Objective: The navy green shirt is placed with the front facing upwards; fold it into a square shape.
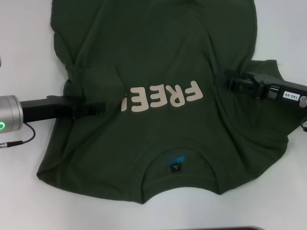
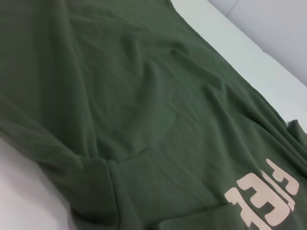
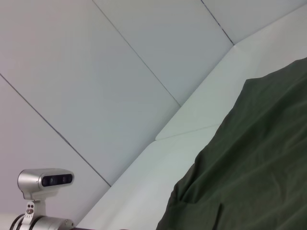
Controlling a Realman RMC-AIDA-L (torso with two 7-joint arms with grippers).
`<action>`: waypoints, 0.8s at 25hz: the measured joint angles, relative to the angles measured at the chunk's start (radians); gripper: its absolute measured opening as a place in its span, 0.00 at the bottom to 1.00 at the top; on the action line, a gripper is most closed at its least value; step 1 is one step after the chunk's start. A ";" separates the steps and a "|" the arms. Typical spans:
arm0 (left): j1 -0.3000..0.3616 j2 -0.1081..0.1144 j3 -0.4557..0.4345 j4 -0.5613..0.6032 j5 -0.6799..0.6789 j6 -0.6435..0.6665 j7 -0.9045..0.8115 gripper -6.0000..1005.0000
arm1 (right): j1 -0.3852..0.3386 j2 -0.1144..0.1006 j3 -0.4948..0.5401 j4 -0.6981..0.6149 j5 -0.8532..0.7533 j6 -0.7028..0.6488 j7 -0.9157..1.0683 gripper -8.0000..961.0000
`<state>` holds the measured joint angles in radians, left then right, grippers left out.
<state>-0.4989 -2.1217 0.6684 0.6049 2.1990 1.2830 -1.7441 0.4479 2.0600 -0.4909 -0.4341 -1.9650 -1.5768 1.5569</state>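
The navy green shirt [image 1: 158, 57] lies spread on the white table [image 1: 24, 52], front up, its collar and neck label [image 1: 176, 163] toward me. The pale "FREE" print [image 1: 165, 98] runs across the chest, and a fold of cloth covers its left end. My left gripper [image 1: 100, 109] reaches in from the left and lies low on the shirt beside that fold. My right gripper [image 1: 229, 82] comes in from the right, over the cloth near the right sleeve [image 1: 276, 110]. The left wrist view shows wrinkled shirt cloth [image 2: 144, 96] and the print [image 2: 268, 199]. The right wrist view shows a shirt edge [image 3: 259, 158].
Bare white table shows to the left [image 1: 19, 158] and right [image 1: 288, 28] of the shirt. A black cable [image 1: 21, 139] trails from my left arm. In the right wrist view, pale wall panels [image 3: 96, 72] rise behind the table, and the left arm's wrist camera [image 3: 45, 179] is in sight.
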 joint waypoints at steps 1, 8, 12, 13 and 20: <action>0.000 0.000 0.000 0.000 0.000 -0.001 0.000 0.81 | 0.000 0.000 0.000 0.000 0.000 0.000 0.000 0.92; -0.003 -0.001 0.002 0.001 0.002 0.001 -0.002 0.81 | 0.000 0.000 0.000 -0.001 0.000 0.000 0.000 0.92; -0.007 -0.001 -0.001 0.001 0.001 0.000 -0.003 0.80 | 0.000 0.000 0.000 -0.002 0.000 0.000 0.000 0.92; -0.007 -0.001 -0.004 0.003 0.000 -0.001 -0.004 0.80 | 0.000 0.000 0.000 -0.002 0.000 0.000 0.000 0.92; -0.009 0.005 -0.011 0.004 -0.001 -0.027 -0.030 0.78 | 0.000 0.000 0.005 -0.002 0.000 0.000 0.000 0.92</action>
<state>-0.5075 -2.1169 0.6572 0.6094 2.1976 1.2559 -1.7737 0.4479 2.0600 -0.4857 -0.4359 -1.9650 -1.5770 1.5569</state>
